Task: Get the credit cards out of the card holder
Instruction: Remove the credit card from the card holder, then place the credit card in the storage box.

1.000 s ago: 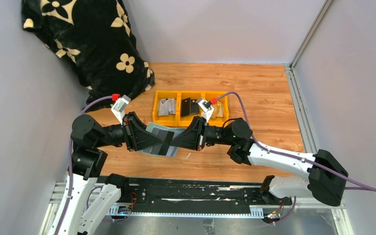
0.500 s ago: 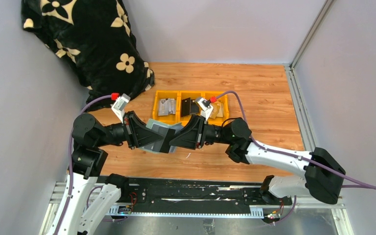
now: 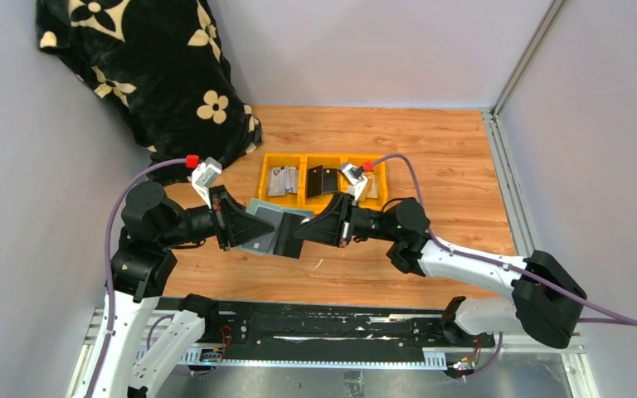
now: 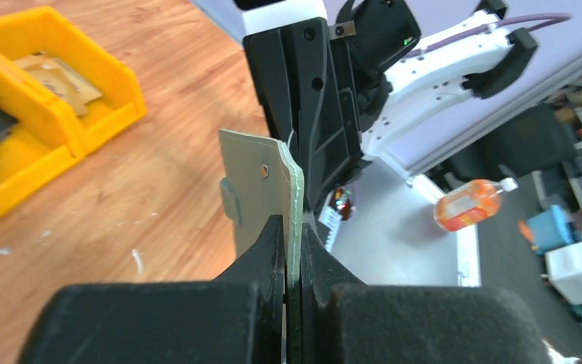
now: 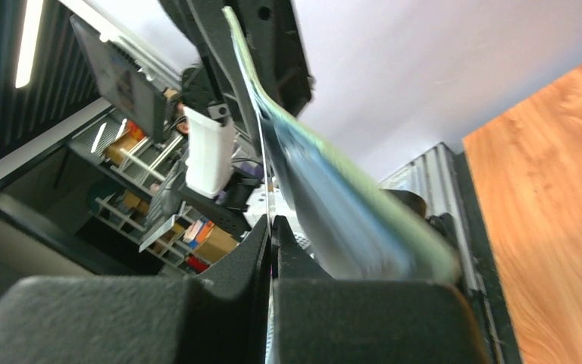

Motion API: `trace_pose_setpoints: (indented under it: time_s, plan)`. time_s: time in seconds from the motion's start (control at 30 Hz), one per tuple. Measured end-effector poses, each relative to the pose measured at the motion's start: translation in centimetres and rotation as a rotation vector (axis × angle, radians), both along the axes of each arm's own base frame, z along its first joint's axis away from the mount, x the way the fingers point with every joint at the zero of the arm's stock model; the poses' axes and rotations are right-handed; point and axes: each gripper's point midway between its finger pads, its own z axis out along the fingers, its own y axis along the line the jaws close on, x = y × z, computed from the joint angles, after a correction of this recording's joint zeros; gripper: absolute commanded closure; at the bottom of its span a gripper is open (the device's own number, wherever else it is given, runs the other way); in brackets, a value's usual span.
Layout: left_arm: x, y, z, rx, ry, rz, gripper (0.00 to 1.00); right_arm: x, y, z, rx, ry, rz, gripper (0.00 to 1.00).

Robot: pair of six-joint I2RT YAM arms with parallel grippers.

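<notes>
two claws share one thing here. the card holder hangs in the air between them, lifted off the table. the left claw is pinched shut on one side of it. in the left wrist view its fingers squeeze the thin grey-green edge, and the flap with a small round stud sticks out past the tips. the right claw is pinched shut on the other side, on the darker part, so the holder sits right at both claw tips.

i think the job is only partly begun. the holder is picked up and held from both ends, which looks like getting ready to open it or pull. no card shows clear of the holder, and none lies on the table under the claws. so taking the credit cards out looks not yet done.

some parts are hard to see. the right wrist view is blurry: a flat blue-green sheet runs up from the claw tips, and i cannot tell if it is a card or the holder. from above, the claws cover the pockets. just beyond the claws sit yellow bins with flat things inside, too small to name.
</notes>
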Motion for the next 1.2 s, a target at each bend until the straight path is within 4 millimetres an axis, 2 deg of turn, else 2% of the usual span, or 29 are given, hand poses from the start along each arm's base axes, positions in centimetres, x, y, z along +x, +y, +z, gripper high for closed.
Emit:
trace_pose_setpoints:
  time_s: [0.13,0.27,0.4,0.5,0.53,0.6,0.7,0.77,0.87,0.93,1.03,1.07,1.2]
  plan:
    - [0.7,0.6,-0.4,0.072,-0.067,0.039,1.0,2.3,-2.6,-1.9,-0.056,0.012,-0.083,1.0]
    - [0.7,1.1,-1.1,0.135,-0.134,0.043,1.0,5.9,-4.6,-3.9,-0.176,-0.011,-0.209,1.0]
    - [0.5,1.4,-2.3,0.189,-0.171,0.033,1.0,11.4,-5.0,-5.5,-0.39,-0.031,-0.358,1.0]
    - [0.3,1.7,-3.1,0.225,-0.196,0.016,1.0,17.1,-5.0,-6.4,-0.532,-0.052,-0.452,1.0]
    - [0.2,1.8,-3.4,0.237,-0.204,0.01,1.0,18.7,-5.1,-7.2,-0.573,-0.044,-0.473,1.0]
    - [0.1,1.9,-4.0,0.261,-0.223,-0.004,1.0,21.9,-5.0,-10.2,-0.676,-0.018,-0.493,1.0]
    - [0.1,2.1,-4.8,0.297,-0.253,-0.022,1.0,25.2,-4.4,-16.0,-0.835,0.046,-0.474,1.0]
    - [0.4,2.2,-5.5,0.324,-0.263,-0.038,1.0,26.7,-3.8,-19.5,-0.924,0.086,-0.446,1.0]
    - [1.1,2.2,-6.7,0.364,-0.247,-0.064,1.0,27.9,-3.3,-22.9,-1.0,0.12,-0.413,1.0]
    - [1.9,2.1,-7.9,0.399,-0.227,-0.086,1.0,28.7,-3.1,-24.3,-1.036,0.135,-0.41,0.95]
    - [2.7,1.6,-9.8,0.467,-0.212,-0.139,1.0,29.9,-3.1,-25.1,-1.067,0.132,-0.433,0.83]
    - [2.9,1.5,-10.4,0.487,-0.214,-0.159,1.0,30.2,-3.1,-25.0,-1.07,0.13,-0.443,0.75]
    - [4.0,1.0,-14.1,0.62,-0.224,-0.238,1.0,31.3,-3.6,-24.3,-1.087,0.105,-0.5,0.62]
